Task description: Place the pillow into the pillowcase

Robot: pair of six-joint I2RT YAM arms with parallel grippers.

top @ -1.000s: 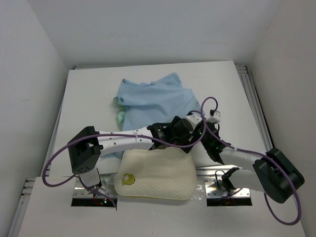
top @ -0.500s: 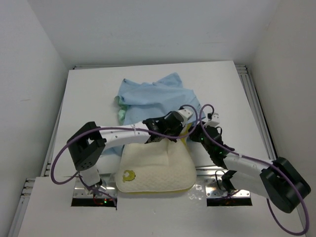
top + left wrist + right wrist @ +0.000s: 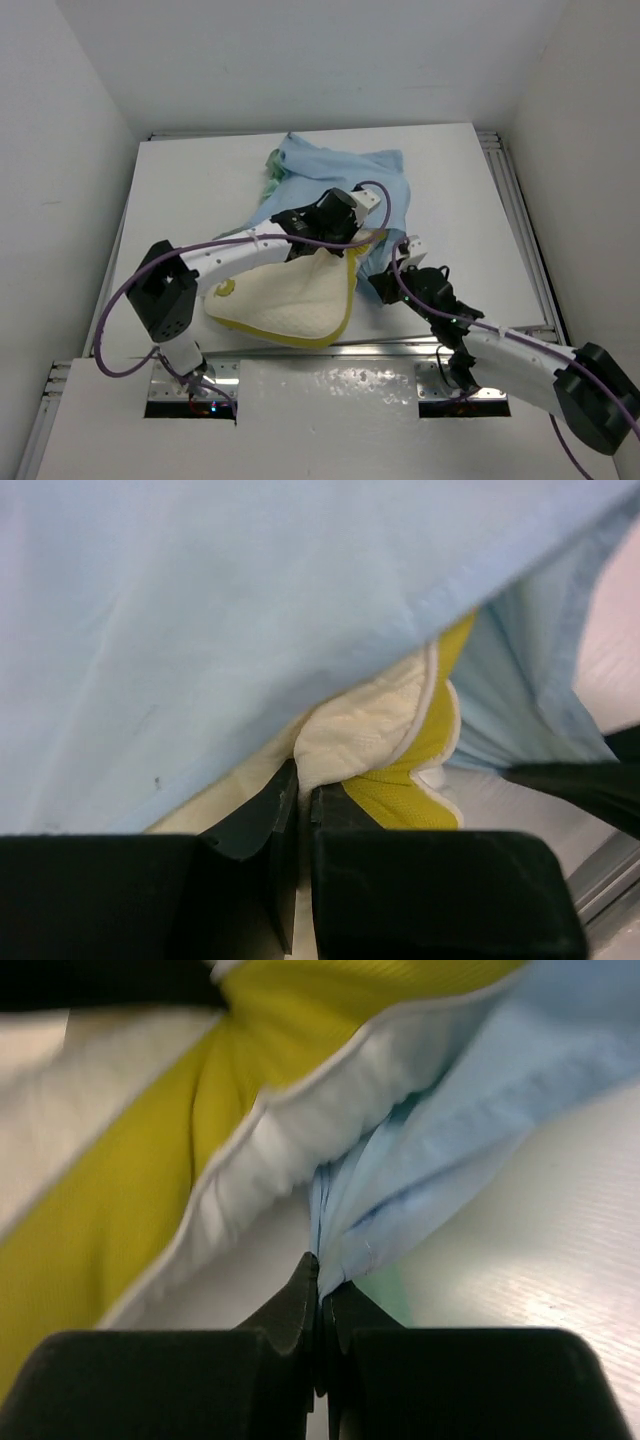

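The cream pillow [image 3: 285, 300] with its yellow edge seam lies tilted at the table's middle, one end raised toward the light blue pillowcase [image 3: 345, 178]. My left gripper [image 3: 335, 215] is shut on a fold of the pillow [image 3: 365, 725], right under the pillowcase's blue cloth [image 3: 200, 630]. My right gripper [image 3: 385, 283] is shut on a bunched edge of the pillowcase [image 3: 400, 1200], low over the table, beside the pillow's yellow seam [image 3: 130, 1200]. A bit of sea-green cloth [image 3: 272, 165] shows at the pillowcase's far left edge.
The white table [image 3: 180, 190] is walled on three sides. A metal rail [image 3: 440, 385] runs along the near edge by the arm bases. Purple cables [image 3: 120, 310] loop off both arms.
My left gripper shut on the pillow's far edge and dragged it up and left toward the pillowcase. The pillowcase shifted back and bunched. The right arm moved toward the near edge, still holding cloth.
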